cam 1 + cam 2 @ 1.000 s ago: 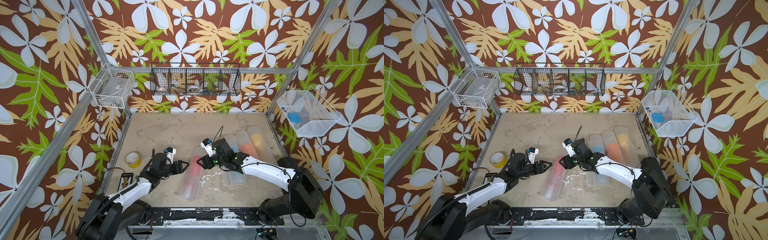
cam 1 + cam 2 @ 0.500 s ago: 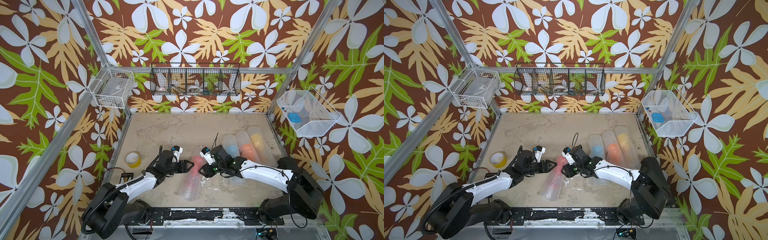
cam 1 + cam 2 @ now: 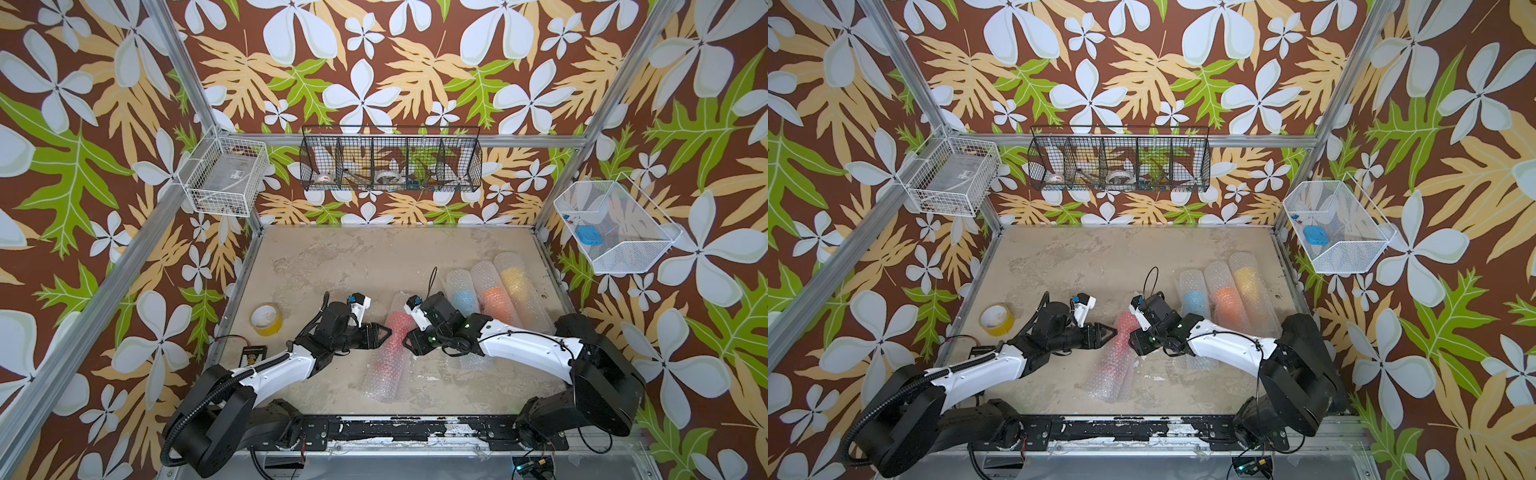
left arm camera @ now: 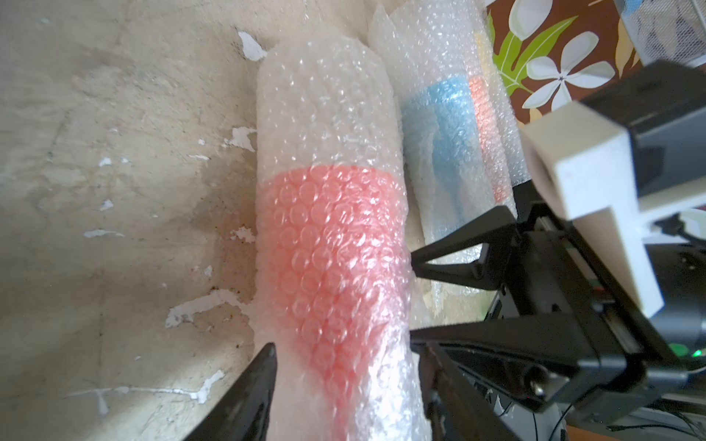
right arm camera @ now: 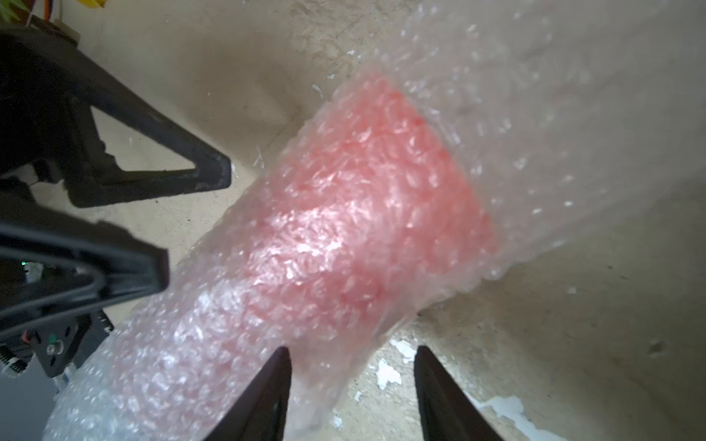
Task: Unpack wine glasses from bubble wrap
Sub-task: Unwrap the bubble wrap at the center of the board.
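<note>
Four wine glasses, all wrapped in whitish dimpled bubble wrap, colours showing pale through it. The red tube lies diagonally at mid-table towards the front, between the arms. The blue tube, orange tube and yellow tube lie side by side at the right. Walls brown floral print. Table beige, scuffed, paint chipped. Tape roll at left. Left gripper fingers moderately apart, tips at the red tube's side. Right gripper the same, with the wrap edge between its fingers.
</note>
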Tool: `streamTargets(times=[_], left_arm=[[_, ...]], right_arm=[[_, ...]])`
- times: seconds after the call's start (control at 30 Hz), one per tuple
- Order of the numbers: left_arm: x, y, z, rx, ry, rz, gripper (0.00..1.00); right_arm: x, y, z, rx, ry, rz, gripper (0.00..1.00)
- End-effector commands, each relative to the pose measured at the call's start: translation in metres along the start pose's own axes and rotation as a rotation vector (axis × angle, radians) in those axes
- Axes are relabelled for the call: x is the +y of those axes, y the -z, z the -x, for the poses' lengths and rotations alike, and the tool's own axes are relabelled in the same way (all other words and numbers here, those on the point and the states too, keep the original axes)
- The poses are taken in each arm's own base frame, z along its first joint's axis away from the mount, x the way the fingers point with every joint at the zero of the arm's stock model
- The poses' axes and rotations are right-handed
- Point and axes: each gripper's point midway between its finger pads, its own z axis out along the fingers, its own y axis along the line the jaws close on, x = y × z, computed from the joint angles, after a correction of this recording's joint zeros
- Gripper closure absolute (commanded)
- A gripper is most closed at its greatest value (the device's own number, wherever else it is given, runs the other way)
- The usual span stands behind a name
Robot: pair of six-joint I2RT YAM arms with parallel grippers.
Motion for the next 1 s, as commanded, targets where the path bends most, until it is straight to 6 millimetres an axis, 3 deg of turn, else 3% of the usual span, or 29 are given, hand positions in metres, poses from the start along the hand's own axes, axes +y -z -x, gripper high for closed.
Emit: streamTargets(times=[0.0,0.17,0.27,0.43,0.67,0.8,0.97], left_arm=[[-0.006,-0.004,0.004,-0.011,-0.037,0.005,0.38],[-0.013,-0.016,0.000,0.015,-0.070,0.025,0.37],[-0.011,-0.024,-0.002,0.032,-0.084,0.059,0.51],[0.002,-0.030,-0.004,0.051,-0.083,0.121,0.63],[0.003,-0.024,0.002,0.016,-0.101,0.151,0.79],[0.003,-0.019,0.005,-0.011,-0.085,0.159,0.94],[-0.002,-0.014,0.007,-0.043,-0.059,0.127,0.98]], right_arm=[[-0.005,0.003,0.000,-0.006,0.014,-0.021,0.46],[-0.003,0.004,0.004,-0.016,0.022,-0.016,0.46],[-0.004,0.004,0.004,-0.018,0.027,-0.018,0.46],[-0.009,0.007,0.003,-0.021,0.019,-0.026,0.45],[-0.022,0.013,0.000,-0.031,-0.002,-0.045,0.46],[-0.018,0.011,-0.003,-0.015,-0.011,-0.017,0.46],[-0.007,0.008,0.001,-0.023,-0.016,0.031,0.45]])
